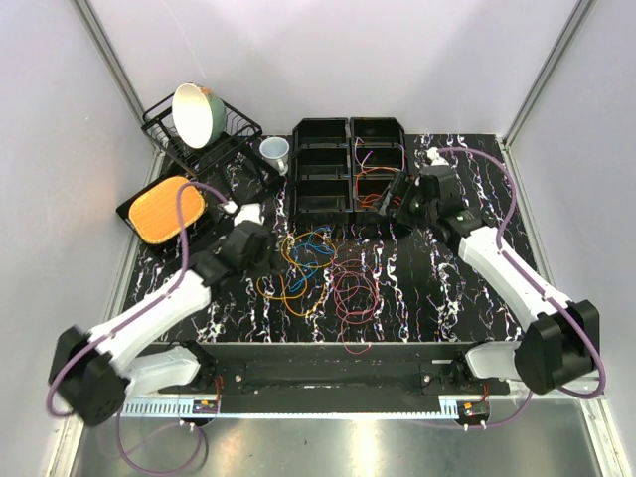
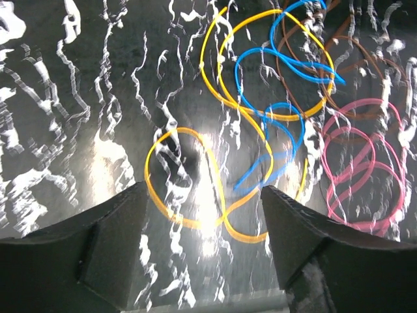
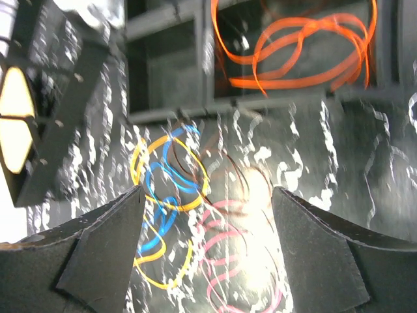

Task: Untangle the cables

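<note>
Left gripper [image 2: 203,195] hung wide open, empty, over the cables [image 2: 260,98]; right gripper [image 3: 208,195] likewise, seemingly just near of the bin [image 3: 260,103].

Bowl [image 1: 194,115] sat tilted in wire dish rack [image 1: 235,130], rear-L; cup [image 1: 275,153] betw. rack & compartment bins [image 1: 320,178]; orange mat [image 1: 167,209] on tray [image 1: 127,212].

We see the left end effector [image 2: 203,194] with its fingers wide apart over the black, white-veined worktop [image 2: 78,130]. A yellow cable [image 2: 217,184] loops between them. Beyond it, blue cables [image 2: 260,175], a brown cable [image 2: 281,65] and pink cables [image 2: 355,102] overlap.
</note>
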Action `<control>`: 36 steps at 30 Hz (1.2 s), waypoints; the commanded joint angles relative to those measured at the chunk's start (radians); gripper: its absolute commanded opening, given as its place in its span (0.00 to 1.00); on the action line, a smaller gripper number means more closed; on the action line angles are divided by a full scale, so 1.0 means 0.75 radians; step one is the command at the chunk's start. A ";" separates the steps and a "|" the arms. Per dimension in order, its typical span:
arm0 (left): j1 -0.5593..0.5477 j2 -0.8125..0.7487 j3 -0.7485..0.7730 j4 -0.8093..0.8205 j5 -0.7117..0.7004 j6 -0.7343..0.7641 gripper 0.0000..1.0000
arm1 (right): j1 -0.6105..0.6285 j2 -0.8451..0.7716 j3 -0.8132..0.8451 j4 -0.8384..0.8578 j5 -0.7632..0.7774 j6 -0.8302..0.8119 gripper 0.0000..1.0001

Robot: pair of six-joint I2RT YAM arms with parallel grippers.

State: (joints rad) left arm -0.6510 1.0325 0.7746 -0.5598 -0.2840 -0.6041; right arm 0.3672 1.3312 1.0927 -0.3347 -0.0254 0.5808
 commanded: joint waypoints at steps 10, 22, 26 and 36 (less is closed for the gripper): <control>-0.005 0.582 0.053 0.515 0.027 -0.162 0.57 | 0.005 -0.263 -0.201 -0.049 -0.052 -0.018 0.83; -0.005 0.767 0.098 0.589 -0.041 -0.201 0.47 | 0.005 -0.280 -0.213 -0.057 -0.075 -0.052 0.82; -0.003 0.761 0.090 0.605 -0.065 -0.211 0.44 | 0.003 -0.290 -0.218 -0.055 -0.079 -0.056 0.82; 0.001 0.603 0.070 0.470 -0.229 -0.203 0.52 | 0.005 -0.268 -0.209 -0.049 -0.087 -0.065 0.82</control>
State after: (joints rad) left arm -0.6521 1.5303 0.8089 -0.2119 -0.3542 -0.7597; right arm 0.3710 1.1378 0.9298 -0.3912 -0.0727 0.5495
